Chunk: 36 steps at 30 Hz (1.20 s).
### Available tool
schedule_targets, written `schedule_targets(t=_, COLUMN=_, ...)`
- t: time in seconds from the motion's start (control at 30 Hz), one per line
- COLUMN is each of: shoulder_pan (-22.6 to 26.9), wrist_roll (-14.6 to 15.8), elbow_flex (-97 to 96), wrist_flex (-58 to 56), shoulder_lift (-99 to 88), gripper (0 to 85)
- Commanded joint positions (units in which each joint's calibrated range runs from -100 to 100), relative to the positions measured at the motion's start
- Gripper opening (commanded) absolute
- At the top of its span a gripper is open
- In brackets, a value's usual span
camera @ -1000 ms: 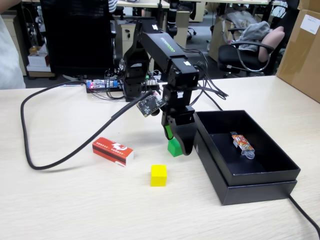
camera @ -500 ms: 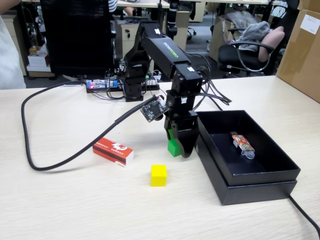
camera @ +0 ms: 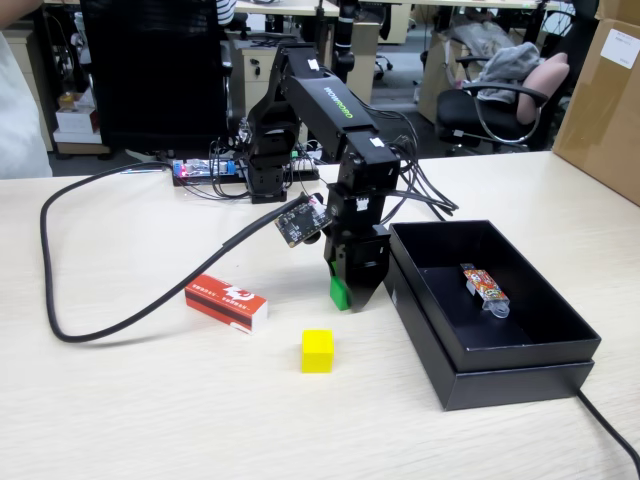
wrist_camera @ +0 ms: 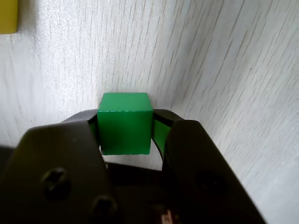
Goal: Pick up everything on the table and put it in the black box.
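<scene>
My gripper (camera: 347,296) points down at the table (camera: 150,420) just left of the black box (camera: 560,375), shut on the green cube (camera: 340,293). In the wrist view the green cube (wrist_camera: 124,123) sits between the two black jaws of the gripper (wrist_camera: 125,122), which press on its left and right sides. The yellow cube (camera: 317,351) lies on the table in front of the gripper; its edge shows at the top left of the wrist view (wrist_camera: 8,16). The red-and-white box (camera: 227,302) lies flat to the left of the gripper.
A small colourful packet (camera: 484,288) lies inside the black box. A thick black cable (camera: 110,320) loops over the left table. A brown cardboard box (camera: 604,95) stands at the far right. A circuit board and wires (camera: 205,170) sit behind the arm base.
</scene>
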Motion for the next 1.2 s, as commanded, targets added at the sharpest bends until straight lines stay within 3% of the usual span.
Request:
schedule_targets(t=0.0, shoulder_pan=-0.6, wrist_roll=-1.0, elbow_flex=5.0, wrist_flex=-0.6, shoulder_lift=-11.4, gripper=3.6)
schedule_targets(t=0.2, shoulder_pan=-0.5, wrist_roll=-2.7, elbow_flex=12.3, wrist_flex=-7.3, shoulder_lift=-26.0, gripper=3.6)
schedule_targets(t=0.57, shoulder_pan=7.6, wrist_roll=-3.1, elbow_flex=20.3, wrist_flex=-11.4, shoulder_lift=-37.1, gripper=3.6)
schedule_targets(t=0.8, shoulder_pan=11.8, wrist_roll=-2.0, elbow_flex=21.2, wrist_flex=-11.3, shoulder_lift=-31.6, gripper=3.6)
schedule_targets(t=1.17, shoulder_pan=11.4, wrist_roll=-2.0, elbow_flex=24.1, wrist_flex=-4.6, shoulder_lift=-13.6, gripper=3.6)
